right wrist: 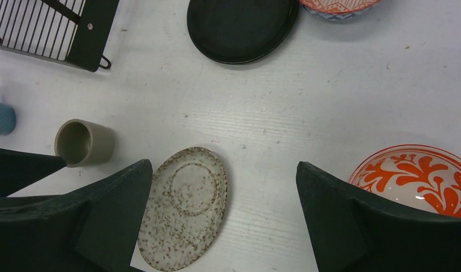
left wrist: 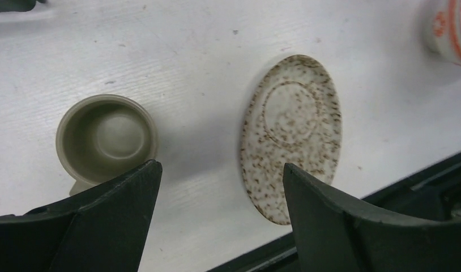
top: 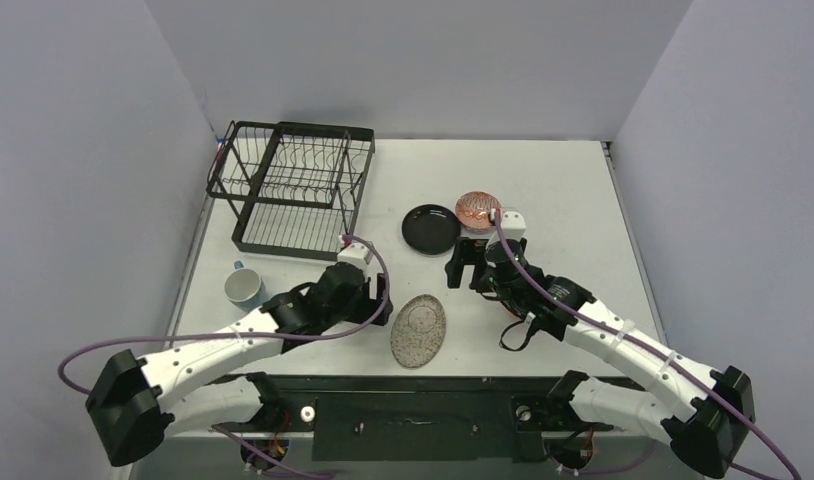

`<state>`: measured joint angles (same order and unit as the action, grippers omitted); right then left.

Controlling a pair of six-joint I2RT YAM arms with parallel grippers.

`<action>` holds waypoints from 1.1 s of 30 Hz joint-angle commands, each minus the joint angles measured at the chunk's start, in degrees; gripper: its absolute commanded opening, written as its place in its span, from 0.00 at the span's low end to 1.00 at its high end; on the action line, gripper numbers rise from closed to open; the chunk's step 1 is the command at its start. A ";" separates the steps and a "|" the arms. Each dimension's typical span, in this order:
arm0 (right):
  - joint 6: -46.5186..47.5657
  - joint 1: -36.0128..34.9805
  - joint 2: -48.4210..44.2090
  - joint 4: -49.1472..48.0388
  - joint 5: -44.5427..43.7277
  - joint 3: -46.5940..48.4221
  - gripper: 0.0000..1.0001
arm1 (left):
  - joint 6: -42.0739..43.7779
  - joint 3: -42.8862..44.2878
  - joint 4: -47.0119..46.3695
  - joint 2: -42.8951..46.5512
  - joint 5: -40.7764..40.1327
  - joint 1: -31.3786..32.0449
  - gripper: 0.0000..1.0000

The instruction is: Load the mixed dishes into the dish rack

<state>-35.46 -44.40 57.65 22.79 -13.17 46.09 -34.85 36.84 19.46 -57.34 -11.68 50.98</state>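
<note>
Rack (top: 293, 185) position: far left of the table (top: 583, 200). We see both claws spread wide and holding nothing. The left gripper (left wrist: 220, 170) hangs over the cup (left wrist: 106, 136) and oval plate (left wrist: 290, 130). The right gripper (right wrist: 223, 164) hangs above the table, with a bowl (right wrist: 415, 178) beside one finger. The mug (top: 245, 287) stands near the rack's front. The second bowl (top: 478, 208) sits just beside the black plate (top: 430, 228).

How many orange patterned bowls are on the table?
2. The far bowl sits right of the black plate; the near bowl lies closer to the robot, hidden in the top view.
</note>
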 commanded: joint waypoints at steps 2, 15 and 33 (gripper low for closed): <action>-1.99 -0.39 -2.06 -2.14 -5.03 -0.63 0.93 | 1.48 3.45 -2.27 -7.37 -9.71 0.86 0.73; -2.12 -0.33 -1.81 -1.54 -7.54 -0.95 0.93 | 3.08 6.31 -1.18 -17.43 -14.68 0.90 0.55; -2.04 -0.29 -0.45 -1.49 -7.89 -0.39 0.92 | 5.59 8.55 -0.82 -24.98 -17.97 0.79 0.30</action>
<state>-36.97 -44.40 56.95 22.81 -19.31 44.97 -30.28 43.03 19.51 -81.10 -28.27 51.66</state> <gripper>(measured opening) 0.923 0.324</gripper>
